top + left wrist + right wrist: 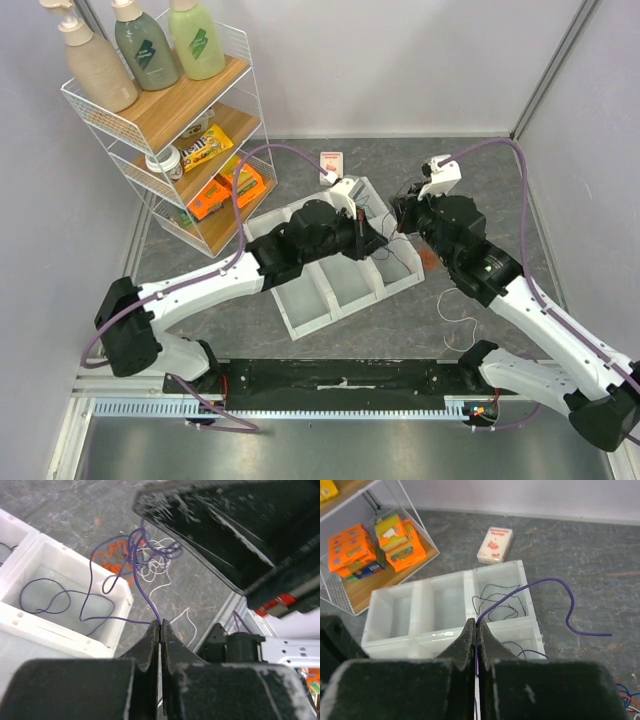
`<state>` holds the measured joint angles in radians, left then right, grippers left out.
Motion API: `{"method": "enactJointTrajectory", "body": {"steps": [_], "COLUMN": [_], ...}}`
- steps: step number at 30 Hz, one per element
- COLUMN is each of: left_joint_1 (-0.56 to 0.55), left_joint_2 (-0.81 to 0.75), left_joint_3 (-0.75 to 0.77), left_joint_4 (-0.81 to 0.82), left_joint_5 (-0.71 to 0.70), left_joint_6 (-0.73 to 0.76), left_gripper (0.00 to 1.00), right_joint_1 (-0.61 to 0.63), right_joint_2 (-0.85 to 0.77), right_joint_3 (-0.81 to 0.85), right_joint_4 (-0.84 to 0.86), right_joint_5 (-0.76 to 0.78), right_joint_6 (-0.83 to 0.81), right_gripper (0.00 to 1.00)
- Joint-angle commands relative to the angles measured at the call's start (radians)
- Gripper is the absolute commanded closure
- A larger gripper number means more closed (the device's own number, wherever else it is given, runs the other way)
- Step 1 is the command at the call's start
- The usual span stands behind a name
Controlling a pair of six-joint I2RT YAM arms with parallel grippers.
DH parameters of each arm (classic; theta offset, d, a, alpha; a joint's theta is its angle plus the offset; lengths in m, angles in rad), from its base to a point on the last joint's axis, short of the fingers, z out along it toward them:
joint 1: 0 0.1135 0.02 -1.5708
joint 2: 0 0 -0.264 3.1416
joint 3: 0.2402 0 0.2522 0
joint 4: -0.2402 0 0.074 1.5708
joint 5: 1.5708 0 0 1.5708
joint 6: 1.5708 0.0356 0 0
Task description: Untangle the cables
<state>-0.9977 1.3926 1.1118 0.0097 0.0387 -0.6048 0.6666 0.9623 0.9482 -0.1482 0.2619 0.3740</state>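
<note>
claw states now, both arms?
Left claw: closed, pinching a purple cable.
Right claw: closed, also pinching a purple cable; whether the same one, cannot tell.

- yellow packet, wire rack's middle shelf: "m&m's", barely legible
- white packet, red print: unreadable
- orange boxes, bottle labels: unreadable

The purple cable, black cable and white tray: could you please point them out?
purple cable (pixel 556 579): right wrist view, arc top.
black cable (pixel 495 599): right wrist view, coiled loops.
white tray (pixel 415 611): right wrist view, divider wall.
</note>
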Motion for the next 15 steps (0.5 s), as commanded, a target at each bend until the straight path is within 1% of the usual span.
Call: {"method": "enactJointTrajectory", "body": {"steps": [1,4,6,8,10,12,15], "left_joint_1": [0.080,0.117,0.126,0.126,0.126,0.128,0.125], "left_joint_2": [0.091,0.167,0.215,0.252,0.267,0.278,0.313], "left_joint_3": [-0.004,-0.018,-0.021,-0.020,-0.033,-0.040,-0.004], "left_joint_4": [0.101,0.096,0.081,0.053,0.056,0.065,0.047], "left_joint_5": [0.061,0.082,0.089,0.072,0.066,0.073,0.089], "left_joint_6": [0.023,0.019,0.025,0.030,0.023,0.022,0.027], "left_gripper": [0.98,0.98,0.98,0.98,0.98,0.98,0.98], "right_joint_1": [-0.019,-0.019,-0.019,-0.019,-0.019,-0.021,-0.028], "right_joint_2": [0.041,0.068,0.082,0.085,0.092,0.104,0.145], "right_joint_3": [-0.043,-0.112,-0.170,-0.251,-0.343,-0.408,-0.459], "right_joint_4": [0.041,0.108,0.140,0.209,0.246,0.253,0.265], "right_joint_5": [-0.044,-0.102,-0.144,-0.173,-0.161,-0.113,-0.087], "right_joint_6": [-0.001,0.035,0.075,0.135,0.184,0.212,0.217], "right_gripper": [1.00,1.00,1.00,1.00,1.00,1.00,1.00]}}
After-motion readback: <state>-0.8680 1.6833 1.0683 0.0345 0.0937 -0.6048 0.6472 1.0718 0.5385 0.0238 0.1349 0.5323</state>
